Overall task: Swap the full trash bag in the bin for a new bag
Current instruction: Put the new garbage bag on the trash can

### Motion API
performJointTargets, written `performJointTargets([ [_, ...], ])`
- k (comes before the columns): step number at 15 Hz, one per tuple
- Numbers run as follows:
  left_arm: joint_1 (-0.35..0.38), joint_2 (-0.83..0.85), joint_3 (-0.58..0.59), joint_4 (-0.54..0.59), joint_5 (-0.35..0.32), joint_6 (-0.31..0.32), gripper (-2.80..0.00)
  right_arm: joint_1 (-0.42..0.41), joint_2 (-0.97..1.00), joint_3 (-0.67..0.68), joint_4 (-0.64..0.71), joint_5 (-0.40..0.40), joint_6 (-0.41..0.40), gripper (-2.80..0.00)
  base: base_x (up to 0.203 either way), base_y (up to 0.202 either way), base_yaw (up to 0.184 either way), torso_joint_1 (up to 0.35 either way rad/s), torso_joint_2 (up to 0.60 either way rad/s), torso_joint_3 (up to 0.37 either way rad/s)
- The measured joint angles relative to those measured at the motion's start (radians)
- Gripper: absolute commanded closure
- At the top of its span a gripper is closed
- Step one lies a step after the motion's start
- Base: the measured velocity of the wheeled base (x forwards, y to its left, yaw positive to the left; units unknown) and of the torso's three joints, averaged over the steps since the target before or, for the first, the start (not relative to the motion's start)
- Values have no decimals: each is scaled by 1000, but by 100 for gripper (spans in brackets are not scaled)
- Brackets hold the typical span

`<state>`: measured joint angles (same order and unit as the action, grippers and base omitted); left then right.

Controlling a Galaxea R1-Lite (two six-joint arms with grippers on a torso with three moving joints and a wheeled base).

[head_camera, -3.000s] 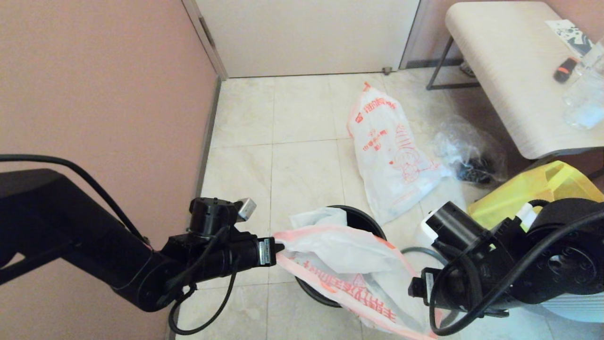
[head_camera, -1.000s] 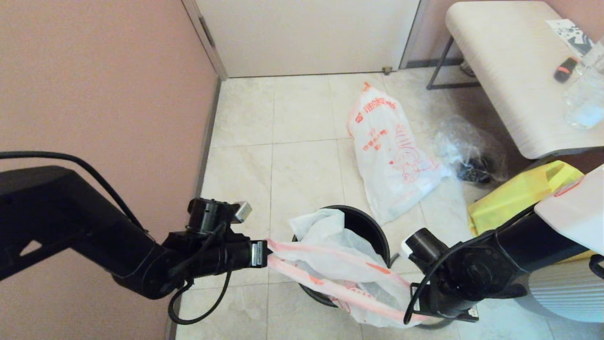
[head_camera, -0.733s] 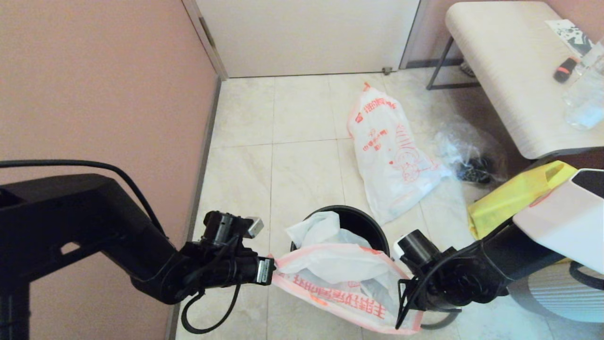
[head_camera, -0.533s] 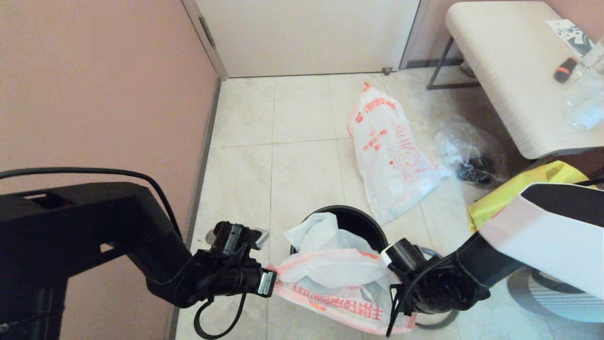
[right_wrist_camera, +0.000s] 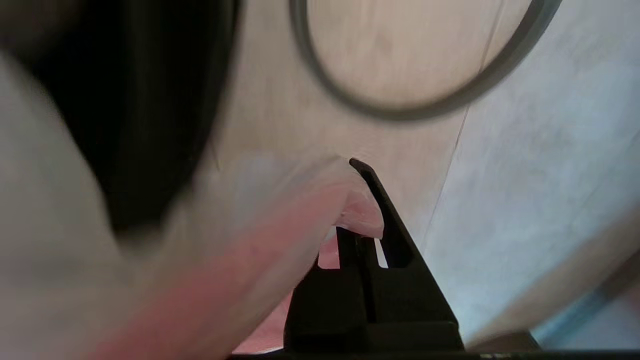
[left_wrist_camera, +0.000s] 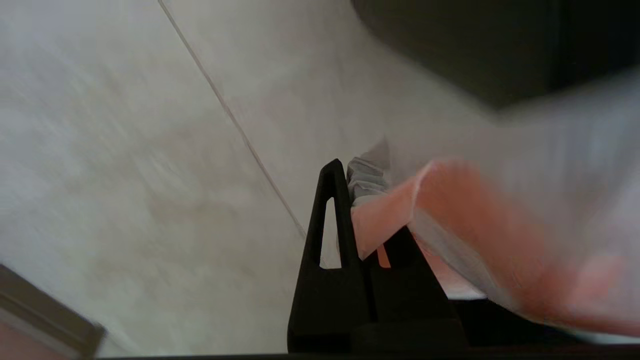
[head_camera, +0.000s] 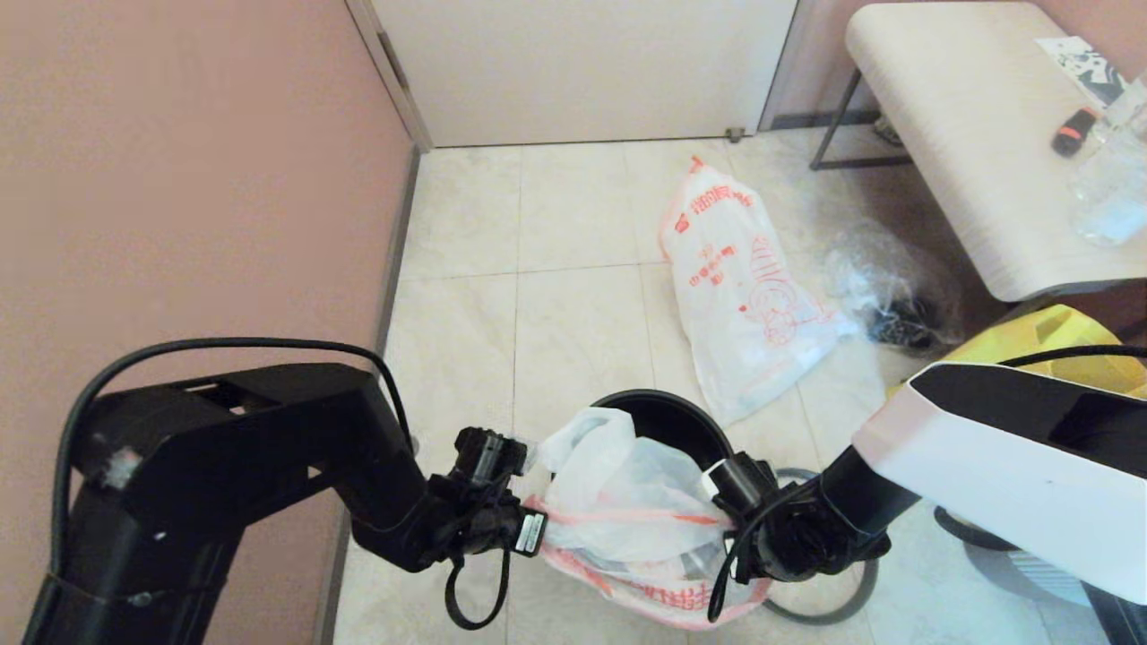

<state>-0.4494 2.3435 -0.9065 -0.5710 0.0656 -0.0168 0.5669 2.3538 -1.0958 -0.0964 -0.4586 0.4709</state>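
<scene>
Gripping opposite edges of a thin, limp white plastic bag with orange-red print (head_camera: pixel 627 528), the robot's two black grippers hold it spread over the near side of a small round black plastic wastebasket (head_camera: pixel 668 417) standing on the pale tiled floor (head_camera: pixel 573 313). The left gripper (head_camera: pixel 536 533), low beside the pink wall (head_camera: pixel 179 179), has its fingers (left_wrist_camera: pixel 330 210) pressed together on the bag's orange hem; the right gripper (head_camera: pixel 724 520), on the bin's other side, likewise pinches an orange-edged fold, as its wrist view shows (right_wrist_camera: pixel 367 235). The bag's upper white part bulges up above the bin's mouth, while its printed lower edge hangs in front of the bin. A dark grey hoop (head_camera: pixel 833 609) lies on the floor just beside the bin, under the right arm. Farther back on the tiles, well apart from the bin, lies a plump white plastic bag with orange-red cartoon print (head_camera: pixel 739 287); next to it sit a crumpled clear plastic bag holding dark items (head_camera: pixel 887 291) and a yellow fabric tote (head_camera: pixel 1057 345).
</scene>
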Motion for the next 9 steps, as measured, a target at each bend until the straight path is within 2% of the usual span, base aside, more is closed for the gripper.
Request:
performJointTargets([
  [2,-4,8,-60,1,31,-18,0,-13,-3,-23,-43,-27,1,0,0,0,0,0,0,0],
  [4,-6,-10,-61,-33,31,-57,0,-18,-23,-12,-77,-32,2,0,0,0,0,0,0,0],
  [6,-7,-35,-9,-90,19,-80,0,-22,-44,23,-98,-34,7,0,0,0,0,0,0,0],
  [9,-7,-52,85,-249,-18,-113,0,-33,-57,81,-219,-34,8,0,0,0,0,0,0,0],
])
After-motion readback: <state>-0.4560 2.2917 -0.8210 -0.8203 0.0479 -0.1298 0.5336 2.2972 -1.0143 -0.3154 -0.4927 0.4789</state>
